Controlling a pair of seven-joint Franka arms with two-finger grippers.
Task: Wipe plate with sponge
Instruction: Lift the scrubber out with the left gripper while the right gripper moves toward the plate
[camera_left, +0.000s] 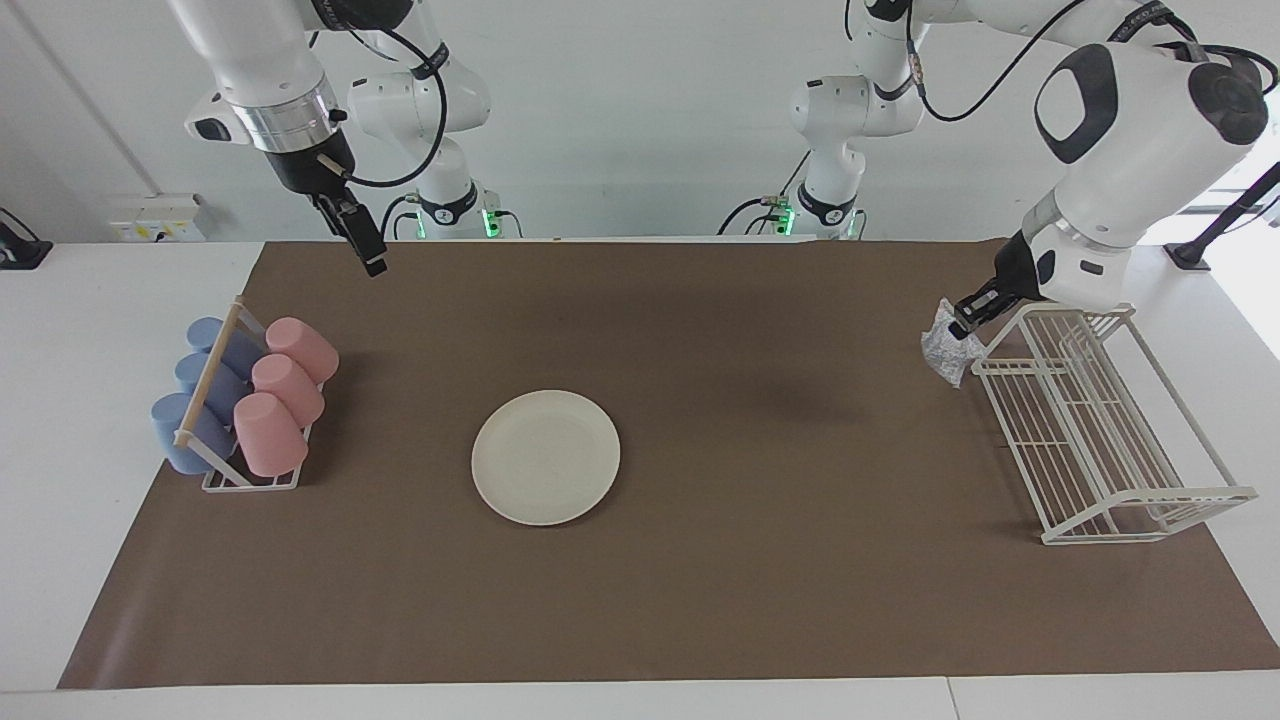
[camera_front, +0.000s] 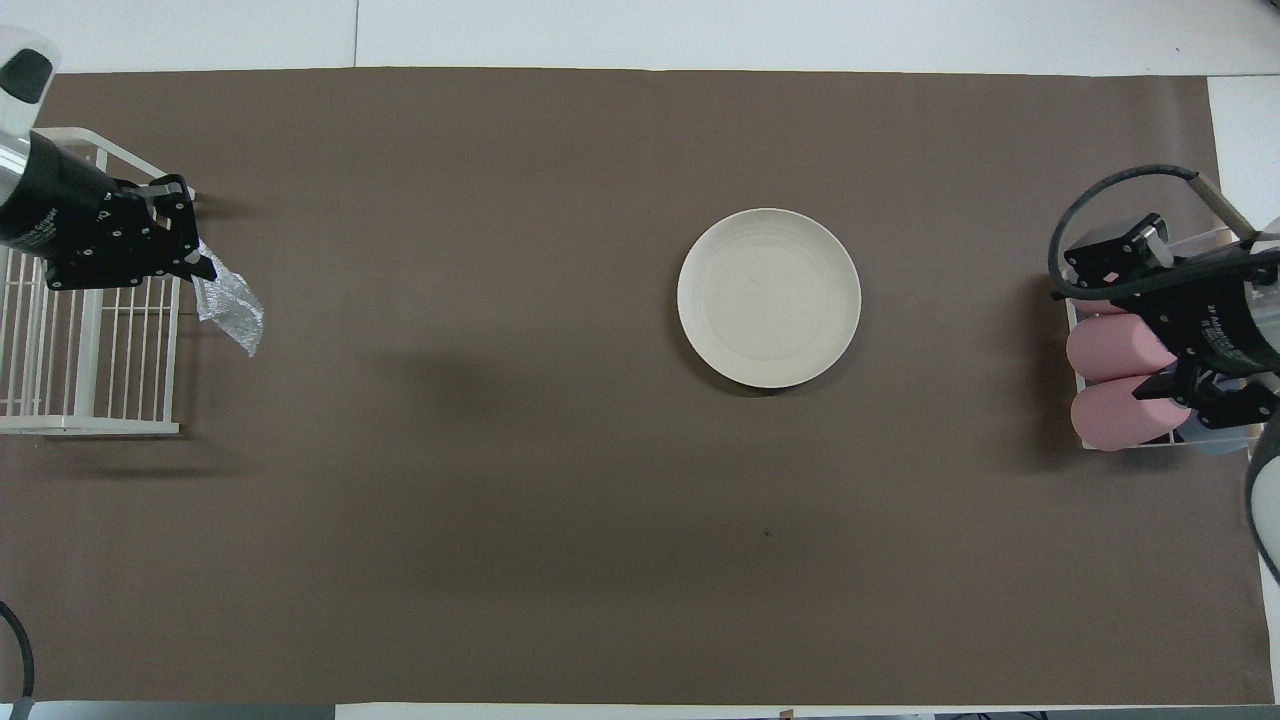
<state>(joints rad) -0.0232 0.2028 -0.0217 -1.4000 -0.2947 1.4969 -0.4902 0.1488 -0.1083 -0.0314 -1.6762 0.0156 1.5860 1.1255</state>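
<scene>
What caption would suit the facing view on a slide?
Left gripper holds the sponge beside a wire rack; the plate waits.

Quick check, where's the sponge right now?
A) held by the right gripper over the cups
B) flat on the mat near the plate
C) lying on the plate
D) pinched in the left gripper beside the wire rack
D: the sponge hangs from the left gripper beside the white wire rack, while the plate lies bare mid-mat and the right gripper moves, holding nothing, up over the cup rack's end of the table.
</scene>
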